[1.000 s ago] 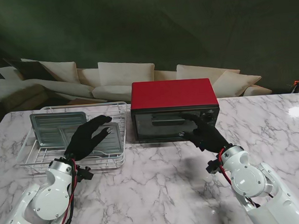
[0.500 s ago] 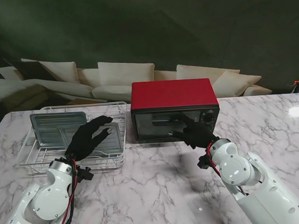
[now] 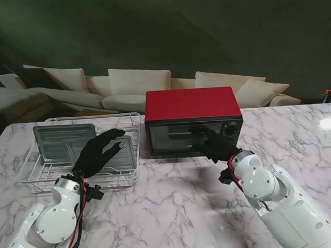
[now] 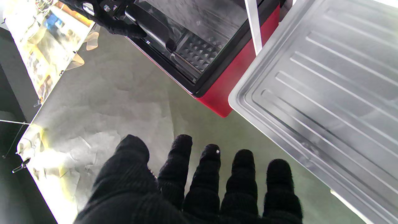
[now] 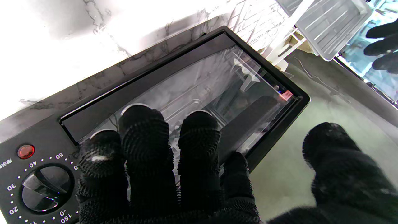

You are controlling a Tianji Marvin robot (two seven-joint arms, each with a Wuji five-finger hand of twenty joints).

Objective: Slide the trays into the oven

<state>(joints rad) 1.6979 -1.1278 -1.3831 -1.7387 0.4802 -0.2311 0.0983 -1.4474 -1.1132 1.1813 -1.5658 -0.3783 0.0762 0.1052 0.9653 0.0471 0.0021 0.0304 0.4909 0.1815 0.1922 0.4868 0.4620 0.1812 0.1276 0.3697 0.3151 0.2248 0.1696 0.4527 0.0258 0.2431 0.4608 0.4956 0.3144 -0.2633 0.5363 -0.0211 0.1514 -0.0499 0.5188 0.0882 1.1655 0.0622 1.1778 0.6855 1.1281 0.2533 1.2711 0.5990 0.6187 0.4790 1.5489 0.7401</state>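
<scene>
The red oven [image 3: 189,104] stands mid-table with its glass door [image 3: 180,140] closed. My right hand [image 3: 216,145] is part shut, its fingers laid against the door glass [image 5: 199,84] beside the black handle [image 5: 248,121], thumb held apart. The left wrist view shows those fingertips [image 4: 124,29] touching the handle [image 4: 149,25]. One silver tray [image 3: 62,140] leans upright in the wire rack [image 3: 33,171]; another tray [image 3: 122,155] lies flat in it. My left hand [image 3: 97,152] hovers open over the flat tray [image 4: 326,84], holding nothing.
The oven's timer dial [image 5: 46,183] and red lamp [image 5: 25,151] sit by my right fingers. A sofa [image 3: 135,83] runs behind the marble table [image 3: 176,213].
My right hand has shifted a little left and down at the oven door by the handle. The left hand and the trays have stayed put.
</scene>
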